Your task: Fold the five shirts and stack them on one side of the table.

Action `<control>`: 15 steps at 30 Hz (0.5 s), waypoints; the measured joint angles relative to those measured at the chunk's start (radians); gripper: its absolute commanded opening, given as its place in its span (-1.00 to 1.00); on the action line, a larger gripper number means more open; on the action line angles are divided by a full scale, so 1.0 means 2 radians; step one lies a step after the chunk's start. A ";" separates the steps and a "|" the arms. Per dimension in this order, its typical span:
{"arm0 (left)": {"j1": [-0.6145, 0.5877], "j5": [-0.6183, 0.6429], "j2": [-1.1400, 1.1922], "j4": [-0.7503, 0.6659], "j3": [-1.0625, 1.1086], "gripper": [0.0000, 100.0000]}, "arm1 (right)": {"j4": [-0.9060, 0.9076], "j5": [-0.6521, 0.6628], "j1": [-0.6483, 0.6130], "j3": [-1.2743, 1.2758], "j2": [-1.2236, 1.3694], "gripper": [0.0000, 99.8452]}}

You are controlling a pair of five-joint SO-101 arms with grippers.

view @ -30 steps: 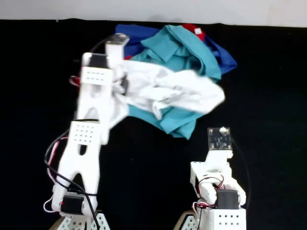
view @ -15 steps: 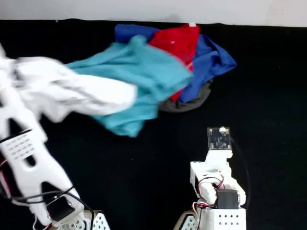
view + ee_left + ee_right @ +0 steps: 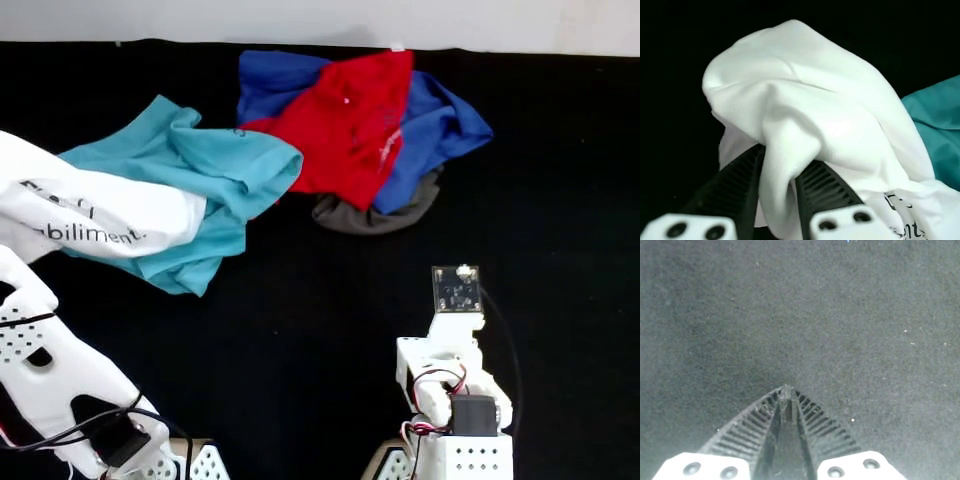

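A white shirt point(image 3: 95, 213) with dark print lies at the table's left edge, partly over a teal shirt point(image 3: 205, 170). My left gripper point(image 3: 780, 167) is shut on a fold of the white shirt point(image 3: 805, 115); teal cloth point(image 3: 935, 125) shows beside it. A red shirt point(image 3: 345, 120) lies over a blue shirt point(image 3: 440, 125) and a dark grey shirt point(image 3: 375, 213) at the back middle. My right gripper point(image 3: 786, 396) is shut on nothing, just above bare black cloth. The right arm point(image 3: 455, 385) sits folded at the front right.
The left arm's white body point(image 3: 60, 385) fills the front left corner. A black cloth point(image 3: 330, 320) covers the table. A pale wall strip point(image 3: 320, 20) runs along the far edge.
The left arm swung from the pile to the far left, dragging the white shirt and the teal shirt with it. The red shirt was uncovered. The right arm stayed still.
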 measured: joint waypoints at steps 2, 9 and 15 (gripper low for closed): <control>0.008 0.000 -0.001 0.000 0.000 -0.48 | 0.000 0.000 0.000 0.000 0.000 -0.99; 0.069 0.000 -0.002 0.000 0.000 -0.55 | 0.000 0.000 0.000 0.000 0.000 -0.99; 0.172 0.000 -0.002 0.000 0.000 -0.65 | 0.000 0.000 0.000 0.000 0.000 -0.99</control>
